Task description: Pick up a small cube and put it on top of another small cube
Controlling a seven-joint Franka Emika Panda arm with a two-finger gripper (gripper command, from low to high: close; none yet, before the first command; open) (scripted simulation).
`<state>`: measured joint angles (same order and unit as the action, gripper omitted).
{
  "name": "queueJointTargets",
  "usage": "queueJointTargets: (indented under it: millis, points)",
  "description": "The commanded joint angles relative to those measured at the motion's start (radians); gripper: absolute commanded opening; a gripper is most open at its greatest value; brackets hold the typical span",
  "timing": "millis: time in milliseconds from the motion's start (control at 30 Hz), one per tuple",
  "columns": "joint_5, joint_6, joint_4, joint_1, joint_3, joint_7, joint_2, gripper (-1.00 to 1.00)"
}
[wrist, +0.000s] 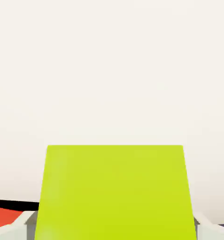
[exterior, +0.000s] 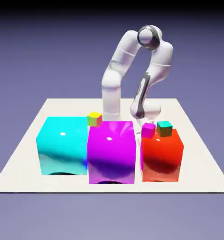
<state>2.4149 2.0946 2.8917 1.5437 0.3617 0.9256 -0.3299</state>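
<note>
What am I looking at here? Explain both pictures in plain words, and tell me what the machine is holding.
Both pictures are computer-rendered. The machine is a white robot arm with a two-finger gripper. The exterior view looks at the whole table from a fixed camera. The hand view comes from a camera on the hand, looking along the gripper.

On the table stand three big glossy blocks: cyan, magenta and red. Behind them are tiny cubes, one yellow-topped and one teal-topped.

The gripper is shut on a third small cube. Its yellow-green face fills the bottom of the hand view, between the grey finger tips.
</note>
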Motion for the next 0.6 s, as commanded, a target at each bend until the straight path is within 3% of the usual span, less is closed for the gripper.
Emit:
queueJointTargets:
  millis: [0,200,567]
  points:
    - [-0.012,0.0,0.024,0.01,0.001,-0.017,0.036,-1.0]
    - [-0.089,-0.012,0.072,0.029,0.028,-0.084,0.133,-1.0]
    - [-0.514,-0.059,-0.008,-0.359,-0.336,-0.255,0.386,-1.0]
